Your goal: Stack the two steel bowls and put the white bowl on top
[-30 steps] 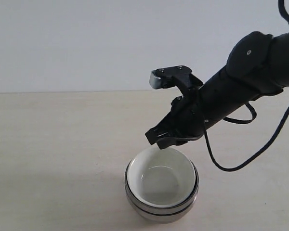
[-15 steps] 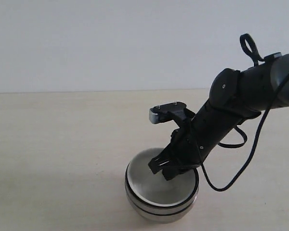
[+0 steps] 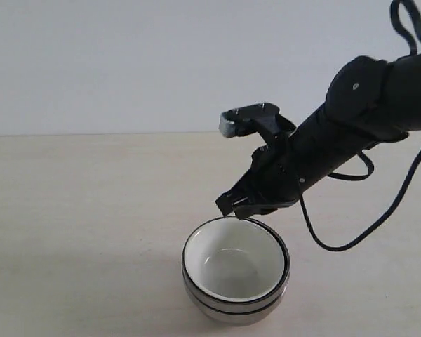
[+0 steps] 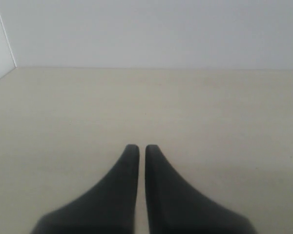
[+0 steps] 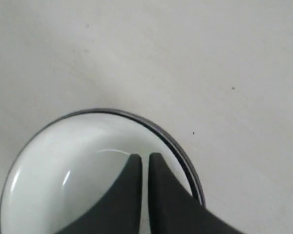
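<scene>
right claw (image 3: pixel 228 208) together and empty, poised over white bowl (image 3: pixel 233 265), nested in steel bowls (image 3: pixel 231 309), left claw (image 4: pixel 137 148) together

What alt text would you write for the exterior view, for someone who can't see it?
A white bowl sits nested in shiny steel bowls on a beige table, near the front. A black robot arm reaches in from the right, its shut end effector hanging just above the bowl's far rim, holding nothing.
</scene>
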